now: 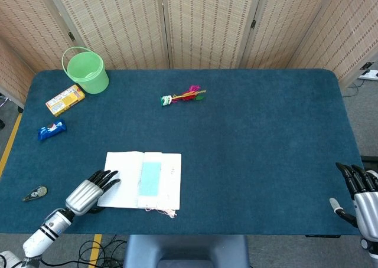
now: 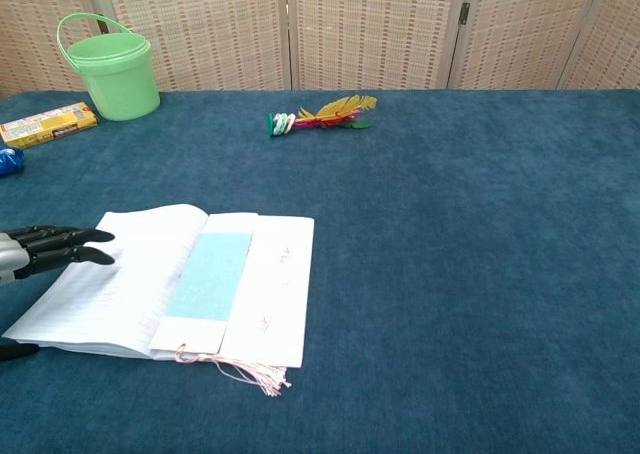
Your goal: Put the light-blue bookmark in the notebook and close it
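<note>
The white notebook (image 1: 142, 180) is lying open and flat near the table's front-left; the light-blue bookmark (image 1: 150, 177) is resting along its middle.

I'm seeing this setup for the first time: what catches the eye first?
The open white notebook near the front edge of the dark blue table, with a light-blue bookmark lying on its pages. The left hand reaches its left edge, and a light green bucket stands far left.

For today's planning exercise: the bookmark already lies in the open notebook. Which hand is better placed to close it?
Left. The left hand sits at the notebook edge; the right hand is at the table's right edge.
</note>
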`<move>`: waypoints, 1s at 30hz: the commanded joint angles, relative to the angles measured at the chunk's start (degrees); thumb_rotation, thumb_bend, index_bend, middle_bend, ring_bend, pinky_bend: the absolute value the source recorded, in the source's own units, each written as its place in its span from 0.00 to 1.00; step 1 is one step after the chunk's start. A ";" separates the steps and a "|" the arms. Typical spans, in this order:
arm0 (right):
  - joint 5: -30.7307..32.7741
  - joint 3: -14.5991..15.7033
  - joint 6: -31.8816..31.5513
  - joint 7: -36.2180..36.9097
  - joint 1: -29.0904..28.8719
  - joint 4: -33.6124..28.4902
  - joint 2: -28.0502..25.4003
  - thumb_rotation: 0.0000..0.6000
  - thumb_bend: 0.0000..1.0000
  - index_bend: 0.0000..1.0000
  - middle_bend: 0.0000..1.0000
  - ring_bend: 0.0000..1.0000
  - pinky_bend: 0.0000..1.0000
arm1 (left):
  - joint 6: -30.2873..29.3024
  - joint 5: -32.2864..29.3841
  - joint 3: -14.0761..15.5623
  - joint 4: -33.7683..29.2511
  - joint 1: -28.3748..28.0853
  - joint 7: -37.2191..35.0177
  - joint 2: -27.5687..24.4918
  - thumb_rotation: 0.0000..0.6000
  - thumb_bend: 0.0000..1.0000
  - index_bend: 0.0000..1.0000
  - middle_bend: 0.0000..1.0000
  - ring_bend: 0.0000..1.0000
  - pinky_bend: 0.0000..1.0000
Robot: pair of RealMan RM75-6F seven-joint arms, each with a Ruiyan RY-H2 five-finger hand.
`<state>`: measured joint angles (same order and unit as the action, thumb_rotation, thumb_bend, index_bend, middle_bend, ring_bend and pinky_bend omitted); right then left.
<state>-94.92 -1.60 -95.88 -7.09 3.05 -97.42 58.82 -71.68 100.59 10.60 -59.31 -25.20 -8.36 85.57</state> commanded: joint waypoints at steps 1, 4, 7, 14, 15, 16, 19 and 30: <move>0.00 0.00 0.01 -0.02 0.02 -0.02 -0.01 1.00 0.17 0.13 0.20 0.15 0.24 | 0.00 -0.08 -0.19 0.27 -0.05 -0.44 0.41 1.00 0.26 0.12 0.00 0.00 0.13; -0.08 -0.03 -0.04 -0.07 0.03 -0.08 0.01 1.00 0.17 0.13 0.20 0.15 0.24 | -0.96 -0.09 -0.70 1.34 0.11 -1.41 1.50 1.00 0.26 0.12 0.00 0.00 0.13; -0.14 -0.08 -0.12 -0.14 0.04 -0.12 0.01 1.00 0.17 0.13 0.20 0.15 0.24 | -2.49 0.03 -1.28 2.82 0.31 -2.85 2.79 1.00 0.26 0.13 0.00 0.00 0.13; -0.45 -0.19 -0.69 -0.30 0.24 -0.30 -0.01 1.00 0.17 0.13 0.20 0.15 0.24 | -7.40 0.98 -3.02 5.29 0.15 -6.33 5.32 1.00 0.26 0.13 0.00 0.00 0.13; -0.47 -0.21 -0.78 -0.29 0.27 -0.30 -0.01 1.00 0.17 0.13 0.20 0.15 0.24 | -7.99 1.10 -3.24 5.32 0.08 -6.78 5.59 1.00 0.26 0.13 0.00 0.00 0.13; -0.50 -0.23 -0.84 -0.30 0.30 -0.31 -0.03 1.00 0.17 0.13 0.20 0.15 0.24 | -8.53 1.24 -3.44 5.30 -0.04 -7.24 5.81 1.00 0.26 0.13 0.00 0.00 0.13; -0.72 -0.25 -1.23 -0.36 0.45 -0.33 -0.12 1.00 0.17 0.13 0.20 0.15 0.24 | -9.79 1.70 -4.07 4.54 -0.67 -8.17 6.08 1.00 0.26 0.13 0.00 0.00 0.13; -1.27 -0.48 -2.20 -0.25 0.77 -0.54 -0.56 1.00 0.17 0.13 0.20 0.15 0.24 | -7.48 2.53 -8.39 -7.07 -6.87 -3.39 5.34 1.00 0.26 0.13 0.00 0.00 0.13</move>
<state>-96.17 -2.07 -98.07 -7.36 3.81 -97.98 58.27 -80.49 103.15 3.58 -64.13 -30.40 -13.44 90.92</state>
